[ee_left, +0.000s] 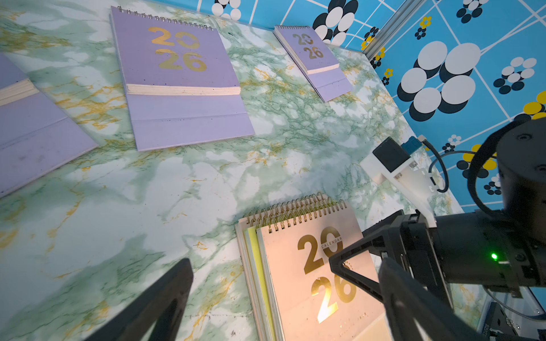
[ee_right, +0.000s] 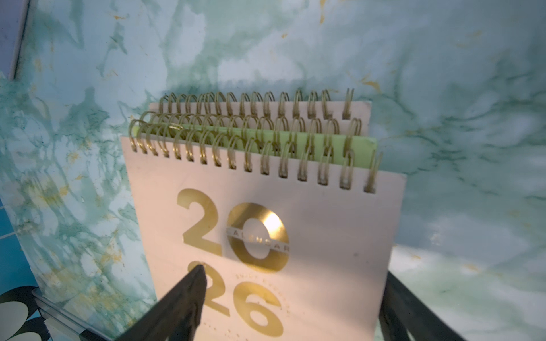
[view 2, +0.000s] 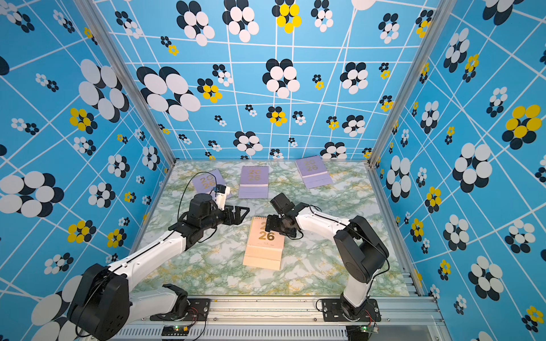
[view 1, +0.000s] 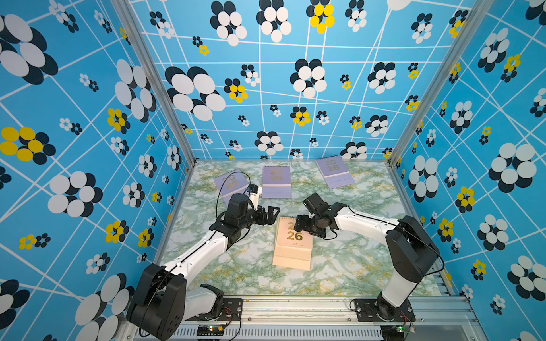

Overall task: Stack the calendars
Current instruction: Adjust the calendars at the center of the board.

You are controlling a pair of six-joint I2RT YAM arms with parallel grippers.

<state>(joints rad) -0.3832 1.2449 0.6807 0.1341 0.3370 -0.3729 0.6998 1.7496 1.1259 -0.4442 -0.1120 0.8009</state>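
Observation:
Three lilac calendars lie flat in a row at the back: left (view 1: 229, 183), middle (view 1: 276, 181) and right (view 1: 334, 171). In mid-table a stack (view 1: 292, 245) has a peach calendar (ee_right: 266, 230) on top, a yellow one (ee_right: 325, 144) under it and another peach one at the bottom. My right gripper (view 1: 297, 225) hovers open at the stack's spiral end. One finger (ee_right: 183, 298) is over the cover and the other stands off its side edge. My left gripper (view 1: 273, 215) is open just left of the stack's top, holding nothing.
The green marble tabletop (view 1: 354, 236) is walled by blue flowered panels on three sides. An aluminium rail (view 1: 295, 304) with both arm bases runs along the front. The left arm's wrist and cable partly cover the left lilac calendar in both top views.

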